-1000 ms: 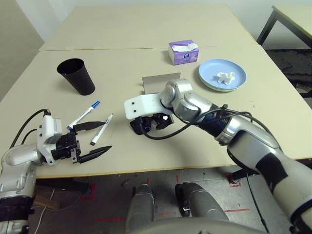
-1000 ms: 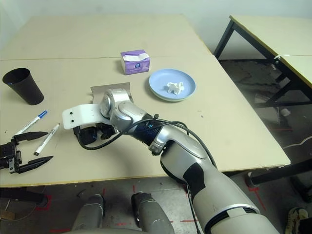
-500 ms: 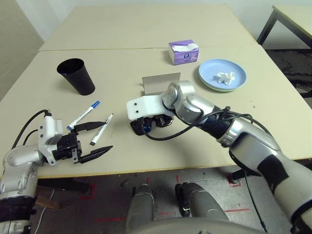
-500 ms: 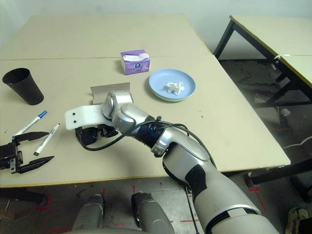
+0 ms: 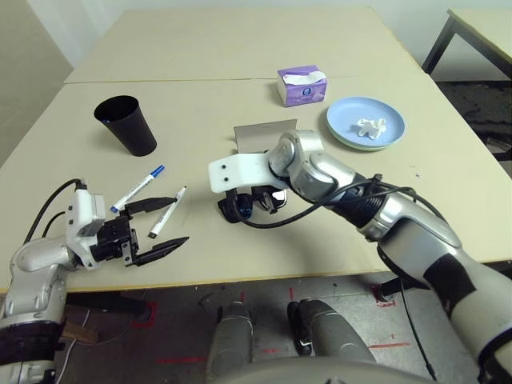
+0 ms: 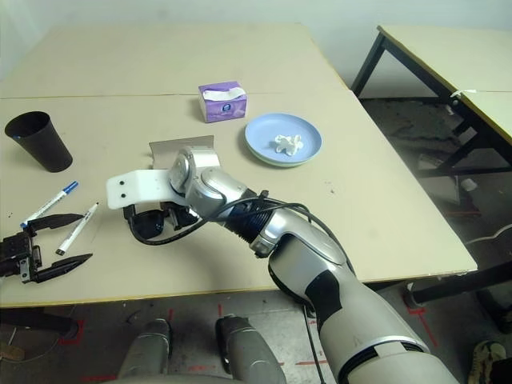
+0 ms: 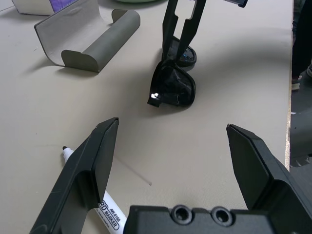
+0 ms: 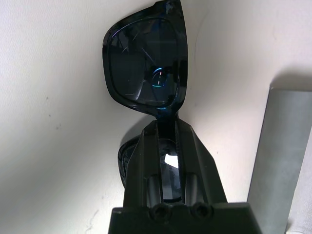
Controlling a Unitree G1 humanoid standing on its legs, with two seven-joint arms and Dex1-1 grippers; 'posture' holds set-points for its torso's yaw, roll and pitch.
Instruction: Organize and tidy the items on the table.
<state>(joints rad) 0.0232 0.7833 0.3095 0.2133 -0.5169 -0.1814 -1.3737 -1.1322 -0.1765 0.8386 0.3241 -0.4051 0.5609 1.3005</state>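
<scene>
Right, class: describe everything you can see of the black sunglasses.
The sunglasses have a glossy black frame, plastic by the look of it, and two dark, reflective lenses, one of which catches a small glint of light. They are at the beige table, just in front of the open grey glasses case. The right gripper comes down from above and is shut on the bridge between the lenses. Whether the sunglasses rest on the table or are slightly lifted cannot be told.
</scene>
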